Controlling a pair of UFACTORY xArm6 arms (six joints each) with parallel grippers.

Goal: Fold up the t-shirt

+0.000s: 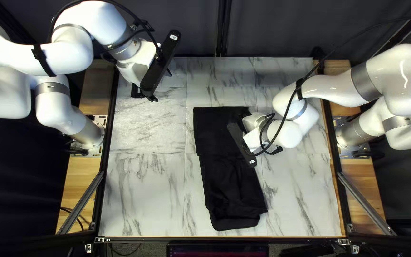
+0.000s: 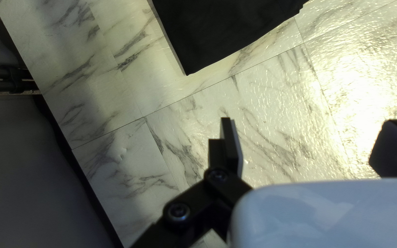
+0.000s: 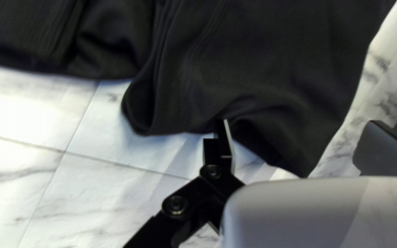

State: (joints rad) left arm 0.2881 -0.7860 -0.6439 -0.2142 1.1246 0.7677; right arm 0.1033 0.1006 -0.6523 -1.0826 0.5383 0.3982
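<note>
The black t-shirt (image 1: 229, 176) lies as a long narrow folded strip, smooth near the table's far side and rumpled at its near end. Over the far left of the table, my left gripper (image 1: 144, 95) hangs away from the cloth. Its wrist view shows that gripper (image 2: 309, 138) open above bare table, the t-shirt (image 2: 226, 32) ahead of it. My right gripper (image 1: 242, 145) is over the shirt's right edge, its fingertips hidden there. In the right wrist view the gripper (image 3: 295, 140) is open, with loose cloth (image 3: 253, 78) ahead of and partly between its fingers; contact is unclear.
The marbled table (image 1: 143, 190) shows bare at both sides of the shirt. Dark metal rails (image 1: 335, 143) run along its side edges. My right forearm (image 1: 305, 119) reaches low over the table's right half. A dark curtain (image 1: 281, 28) hangs behind the far edge.
</note>
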